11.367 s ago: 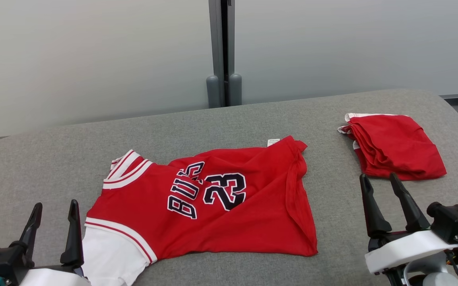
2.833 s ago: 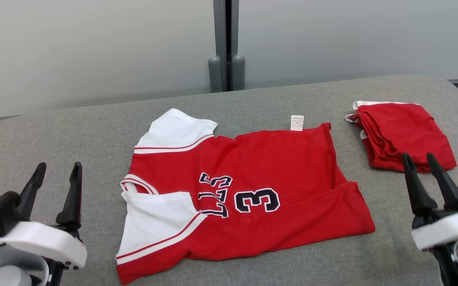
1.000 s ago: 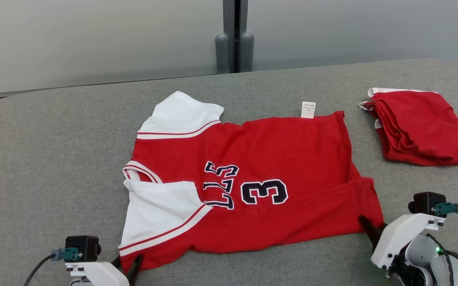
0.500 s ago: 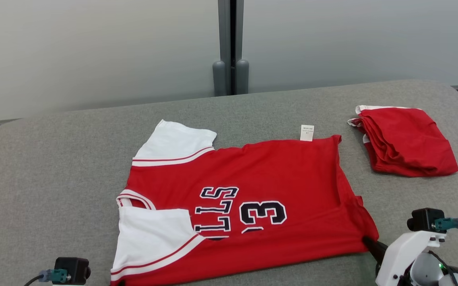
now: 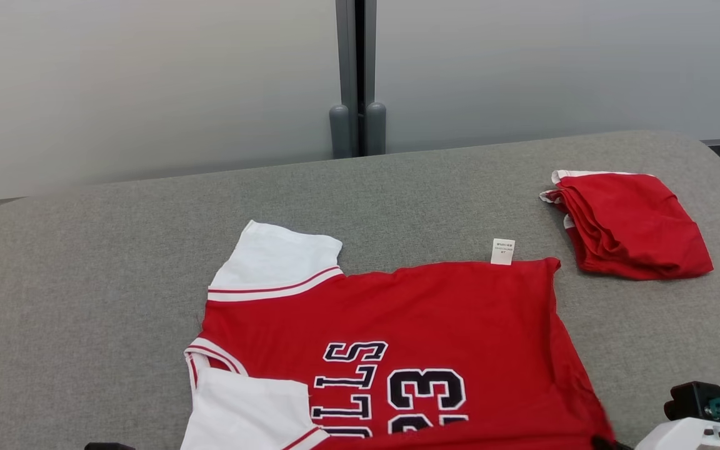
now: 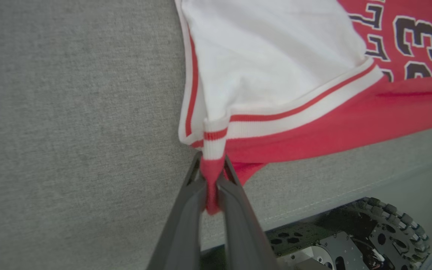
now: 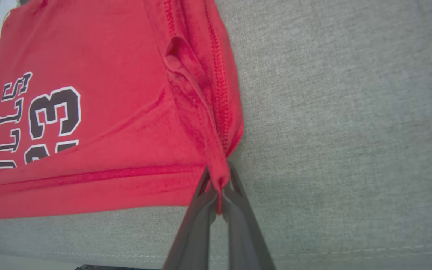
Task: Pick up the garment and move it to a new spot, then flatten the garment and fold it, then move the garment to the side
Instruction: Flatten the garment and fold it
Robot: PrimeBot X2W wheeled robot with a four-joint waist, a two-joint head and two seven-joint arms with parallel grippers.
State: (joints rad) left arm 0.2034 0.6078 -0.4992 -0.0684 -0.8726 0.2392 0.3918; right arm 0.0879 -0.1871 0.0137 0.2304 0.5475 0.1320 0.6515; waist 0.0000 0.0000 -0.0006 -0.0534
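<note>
Since a second ago the shirt (image 5: 397,312) has slid toward the robot's side of the table (image 5: 116,250), judged against the folded red pile (image 5: 632,225) at the far right. The flap that hid part of the number has been drawn out a little, but still covers much of the "2" in "23" (the head camera has tilted too, so some of the shift is only the view).

Both claws are closed on cloth. The left gripper (image 6: 213,183) pinches the red corner just below the striped cuff of the white sleeve. The right gripper (image 7: 219,182) nips the hem corner, where the seam bunches into a ridge. The shirt lies face up at the front middle of the table, its near edge close to the table's lip.

This looks like the flattening pull. To do it well:
- Draw both corners back together and at the same pace.
- Keep the claws low over the table.
- Add a slight outward spread to ease out the ridge by the right hem.
- Stop before the near edge slips over the lip.

The right claw's bite looks thin, so a gentle pull is safer than a jerk.
</note>
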